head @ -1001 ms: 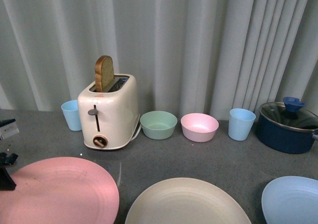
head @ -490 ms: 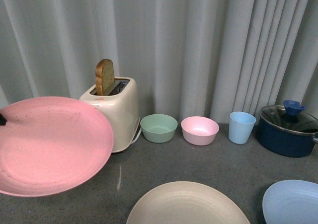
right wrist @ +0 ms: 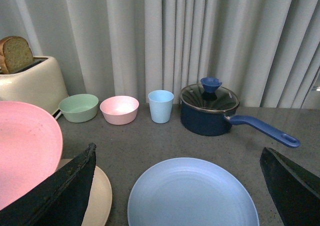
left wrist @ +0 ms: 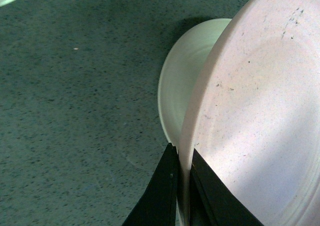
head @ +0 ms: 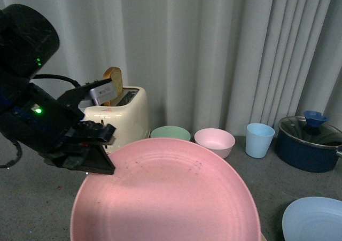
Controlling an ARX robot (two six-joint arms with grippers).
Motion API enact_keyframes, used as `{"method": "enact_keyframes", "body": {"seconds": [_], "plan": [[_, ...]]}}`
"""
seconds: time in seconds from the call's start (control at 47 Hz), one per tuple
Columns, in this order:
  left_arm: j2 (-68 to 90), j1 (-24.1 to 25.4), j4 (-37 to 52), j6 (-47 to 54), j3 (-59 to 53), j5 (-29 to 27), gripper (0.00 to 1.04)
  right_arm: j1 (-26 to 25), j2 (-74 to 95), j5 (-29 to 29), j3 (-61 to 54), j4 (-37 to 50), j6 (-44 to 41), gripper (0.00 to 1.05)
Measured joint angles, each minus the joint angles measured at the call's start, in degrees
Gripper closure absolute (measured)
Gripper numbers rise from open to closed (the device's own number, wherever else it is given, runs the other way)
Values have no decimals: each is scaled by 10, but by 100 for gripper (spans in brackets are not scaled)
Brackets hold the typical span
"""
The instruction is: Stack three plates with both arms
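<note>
Right now the left gripper has its two black fingers pinched on the rim of the pink plate, one finger on each face of it. That plate is held clear of the grey table and fills the lower middle of the front view, with the black left arm filling the left side of the frame. Seen from the left wrist, the cream plate lies flat on the table, partly covered by the pink one. The blue plate lies in the lower right corner, apart from both. The right gripper hangs over the blue plate, fingers spread wide and holding nothing. Along the curtain stand a toaster, a green bowl, a pink bowl, a blue cup and a lidded pot
</note>
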Motion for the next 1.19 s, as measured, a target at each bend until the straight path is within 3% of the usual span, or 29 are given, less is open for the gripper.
{"method": "enact_keyframes", "body": {"seconds": [0.383, 1.193], "plan": [[96, -64, 8, -57, 45, -46, 101, 0, 0, 0, 0, 0, 0, 7], [177, -93, 49, -89, 81, -79, 101, 0, 0, 0, 0, 0, 0, 7]]}}
